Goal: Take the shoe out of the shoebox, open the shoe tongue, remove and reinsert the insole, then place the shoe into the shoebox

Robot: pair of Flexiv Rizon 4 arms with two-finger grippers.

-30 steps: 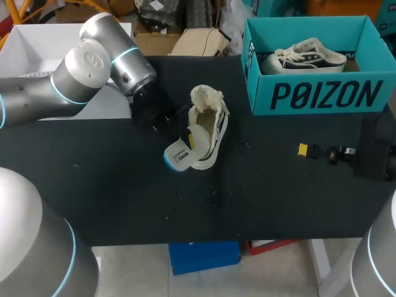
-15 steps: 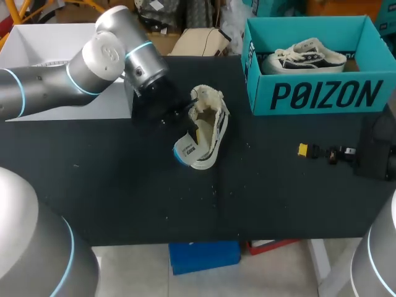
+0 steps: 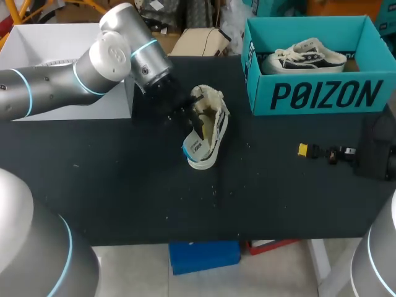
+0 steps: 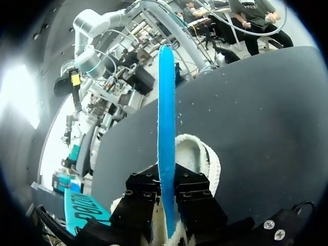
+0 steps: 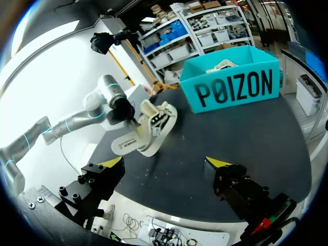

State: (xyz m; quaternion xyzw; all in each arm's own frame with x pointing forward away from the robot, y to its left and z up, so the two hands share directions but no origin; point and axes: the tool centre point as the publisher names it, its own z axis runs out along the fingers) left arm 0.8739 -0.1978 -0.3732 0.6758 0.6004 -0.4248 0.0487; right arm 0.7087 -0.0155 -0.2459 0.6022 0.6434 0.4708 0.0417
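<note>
Blue-backed insole (image 4: 166, 128) stands edge-on, clamped in the left gripper (image 4: 166, 180), probably angled to slide into the shoe (image 3: 216, 124). The right gripper (image 5: 165, 171) hangs apart, fingers spread, empty.

Light: bright, even, from overhead.
Shadows: soft and faint on the table (image 3: 124, 185).
Glare: sheen on my left arm (image 3: 93, 62); room beyond washed white in both wrist views.

In the head view, the fingertips of the left gripper (image 3: 193, 119) could not be made out against the shoe (image 3: 213, 120). In the left wrist view, the edge-on insole (image 4: 166, 118) covered the 2 yellow tips. The finger blocks concealed most of the shoe. The black rim cut off the shoebox (image 4: 77, 218).
</note>
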